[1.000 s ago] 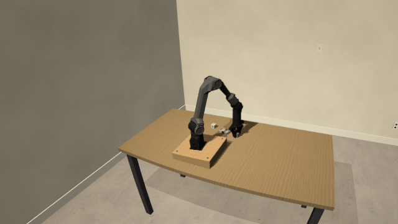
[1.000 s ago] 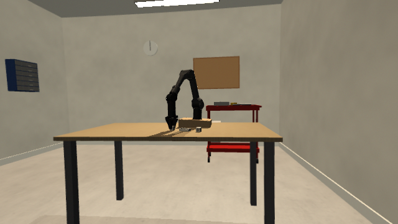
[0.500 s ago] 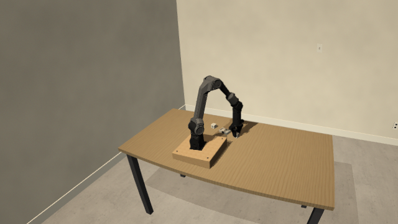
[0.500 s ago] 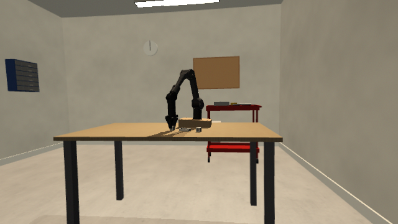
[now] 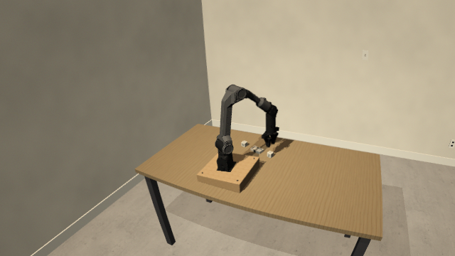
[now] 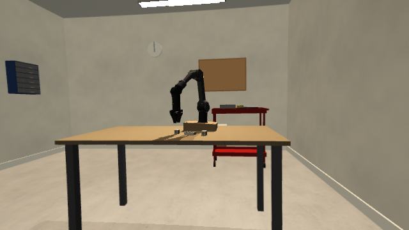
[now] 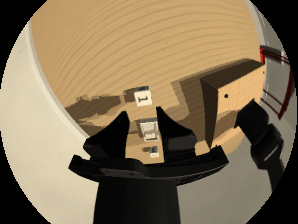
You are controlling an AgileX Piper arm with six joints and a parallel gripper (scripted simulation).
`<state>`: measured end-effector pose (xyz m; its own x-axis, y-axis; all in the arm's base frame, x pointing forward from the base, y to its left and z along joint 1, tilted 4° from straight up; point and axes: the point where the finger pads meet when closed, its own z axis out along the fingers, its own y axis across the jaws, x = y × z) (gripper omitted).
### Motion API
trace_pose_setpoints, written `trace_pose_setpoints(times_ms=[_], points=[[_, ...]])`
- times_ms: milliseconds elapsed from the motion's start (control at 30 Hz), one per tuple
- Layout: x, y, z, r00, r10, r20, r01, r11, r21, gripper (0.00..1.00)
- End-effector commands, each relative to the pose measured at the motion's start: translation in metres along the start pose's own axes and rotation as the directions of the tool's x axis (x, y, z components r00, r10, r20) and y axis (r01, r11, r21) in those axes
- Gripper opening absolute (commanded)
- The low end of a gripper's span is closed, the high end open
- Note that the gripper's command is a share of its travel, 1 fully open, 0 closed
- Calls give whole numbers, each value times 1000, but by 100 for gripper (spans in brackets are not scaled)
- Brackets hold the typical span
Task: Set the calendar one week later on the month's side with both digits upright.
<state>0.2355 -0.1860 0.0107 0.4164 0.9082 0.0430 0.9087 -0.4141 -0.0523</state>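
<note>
The black two-finger gripper point(image 5: 271, 141) point(image 6: 176, 121) point(image 7: 142, 114) stands partly spread, its fingers empty, above the wooden counter point(image 5: 320, 185) point(image 6: 128, 135) point(image 7: 165, 35). The small white cube marked 1 point(image 5: 270, 153) point(image 6: 177, 131) point(image 7: 143, 97) sits outside the shallow light-grey tray point(image 5: 259, 151) point(image 6: 190, 133) point(image 7: 150, 131); probably light and rigid, it wants gripping by opposite side faces, clear of the tray's rim and the second white cube point(image 5: 244, 144) point(image 6: 204, 133) point(image 7: 154, 154).

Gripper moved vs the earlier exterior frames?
Yes. The gripper went up: its fingertips, earlier down by the cube, now hang above it.
</note>
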Motion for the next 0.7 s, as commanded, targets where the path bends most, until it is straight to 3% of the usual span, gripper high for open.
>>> trace_pose_setpoints(times_ms=[0,367,400,667], points=[[-1,1,-10,1000,1,2,-1,1000,-6,59],[0,0,-23,1000,1,1,-1,1000,-3,59],[0,0,-23,1000,1,1,-1,1000,-3,100],[0,0,-23,1000,1,1,-1,1000,-3,100]])
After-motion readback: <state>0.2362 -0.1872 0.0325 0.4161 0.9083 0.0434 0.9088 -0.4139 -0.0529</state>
